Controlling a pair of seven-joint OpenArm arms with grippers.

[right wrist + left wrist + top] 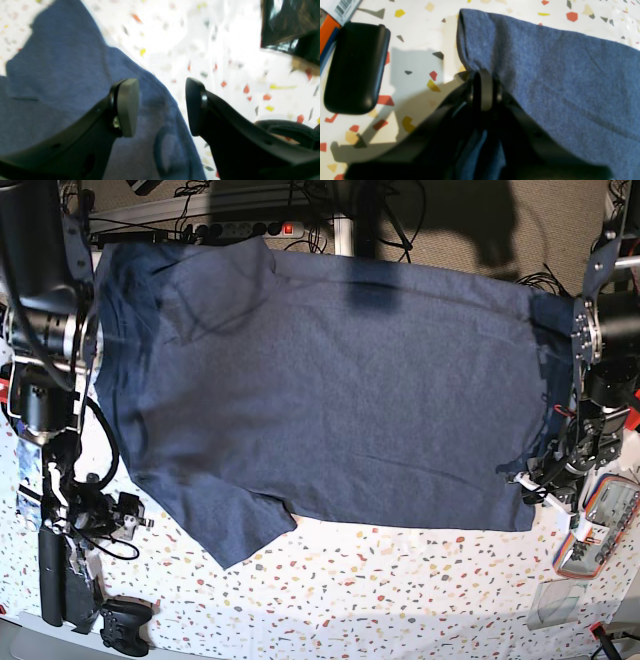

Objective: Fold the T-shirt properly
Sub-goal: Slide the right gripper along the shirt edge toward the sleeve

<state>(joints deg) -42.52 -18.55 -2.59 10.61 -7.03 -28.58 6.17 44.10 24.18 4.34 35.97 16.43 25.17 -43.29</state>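
The T-shirt [330,390], dark heathered navy, lies spread flat over most of the speckled table [400,580], with one sleeve [235,530] pointing toward the front. My left gripper [483,90] is shut on a bunched edge of the T-shirt [557,75]; in the base view it sits at the cloth's right front corner [537,480]. My right gripper [161,108] hangs open just above the T-shirt [62,75] at its edge, with nothing between its fingers. In the base view the right gripper [118,515] is at the shirt's left side.
A black oblong case [355,67] and an orange-edged item [327,32] lie left of the left gripper. A black controller [125,625] sits front left. A small device [600,530] and clear plastic [555,605] lie front right. A power strip [240,228] runs behind the table.
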